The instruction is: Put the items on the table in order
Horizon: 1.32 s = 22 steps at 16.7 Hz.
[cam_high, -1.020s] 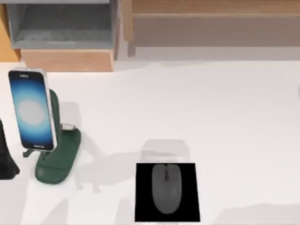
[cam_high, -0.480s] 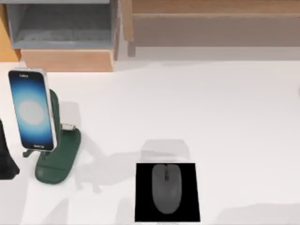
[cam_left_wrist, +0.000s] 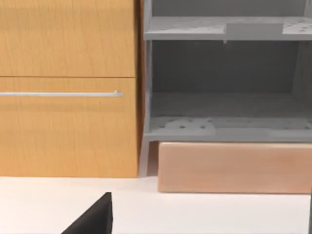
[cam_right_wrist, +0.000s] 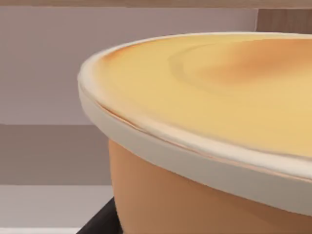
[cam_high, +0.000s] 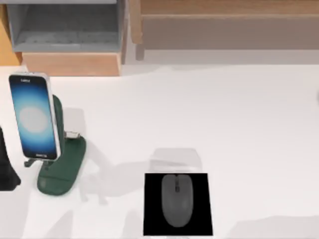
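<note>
The smartphone (cam_high: pixel 33 116) with its glowing blue-white screen leans upright on the dark green stand (cam_high: pixel 62 167) at the left of the white table (cam_high: pixel 199 114). The dark-grey mouse (cam_high: pixel 176 200) lies centred on the black square pad (cam_high: pixel 152 224) near the front edge. My left arm (cam_high: pixel 6 167) is a dark shape at the left edge, just left of the stand, apart from the phone. A dark piece of the left gripper (cam_left_wrist: pixel 92 220) shows low in the left wrist view. The right wrist view has a dark piece of the right gripper (cam_right_wrist: pixel 100 220) beside a round orange object.
A wooden and grey shelf unit (cam_high: pixel 65 35) runs along the back of the table, with open grey compartments (cam_left_wrist: pixel 224 92) and a wooden drawer front (cam_left_wrist: pixel 63 97). The orange round object with a cream rim (cam_right_wrist: pixel 209 126) sits very close to the right wrist camera.
</note>
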Available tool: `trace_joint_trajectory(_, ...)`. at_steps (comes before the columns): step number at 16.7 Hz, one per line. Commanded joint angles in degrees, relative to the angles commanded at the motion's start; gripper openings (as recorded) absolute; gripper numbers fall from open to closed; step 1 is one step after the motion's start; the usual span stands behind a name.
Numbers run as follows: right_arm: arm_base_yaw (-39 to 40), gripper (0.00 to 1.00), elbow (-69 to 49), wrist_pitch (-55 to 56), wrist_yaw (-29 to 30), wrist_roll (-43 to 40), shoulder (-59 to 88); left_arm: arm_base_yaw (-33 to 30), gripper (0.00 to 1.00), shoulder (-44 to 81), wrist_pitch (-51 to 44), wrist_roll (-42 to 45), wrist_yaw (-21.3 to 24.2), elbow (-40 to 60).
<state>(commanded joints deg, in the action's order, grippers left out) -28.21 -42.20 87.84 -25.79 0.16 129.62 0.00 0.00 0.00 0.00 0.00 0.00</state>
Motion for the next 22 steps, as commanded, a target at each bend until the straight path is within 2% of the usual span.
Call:
trace_joint_trajectory(13,-0.17,0.0,-0.24,-1.85,0.22,0.11,-2.92,0.0,1.0,0.0,0.0,0.0,0.0,0.0)
trace_joint_trajectory(17,-0.57,0.0,-2.41,-3.11,3.6,-0.68,-6.94,0.0,1.0,0.0,0.0,0.0,0.0,0.0)
trace_joint_trajectory(22,-0.46,0.0,-5.73,-9.14,10.75,-1.97,-13.13,0.0,1.0,0.0,0.0,0.0,0.0,0.0)
